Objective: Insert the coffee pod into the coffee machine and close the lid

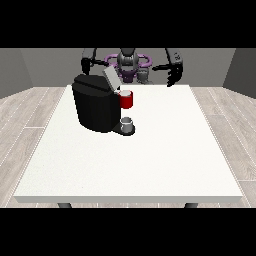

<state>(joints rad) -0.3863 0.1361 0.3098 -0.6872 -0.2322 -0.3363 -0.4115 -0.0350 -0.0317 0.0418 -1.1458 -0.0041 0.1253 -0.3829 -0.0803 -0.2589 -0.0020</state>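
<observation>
- coffee machine: black body standing on the white surface, towards its far left part as seen from the front view; its grey lid stands tilted up, so the closing step is not yet done.
- red pod holder: projects from the machine's front, just below the raised lid; whether a coffee pod already sits inside cannot be told from this view.
- small grey cup: rests on the machine's base plate, directly under the red holder.
- small grey shape: part of the robot's own lower body, behind the far edge of the surface; not the coffee pod.
- hand at the view's right: hangs above the far edge, fingers pointing down and apparently relaxed, holding nothing.
- hand at the view's left: raised behind the machine; its finger posture cannot be told.
</observation>
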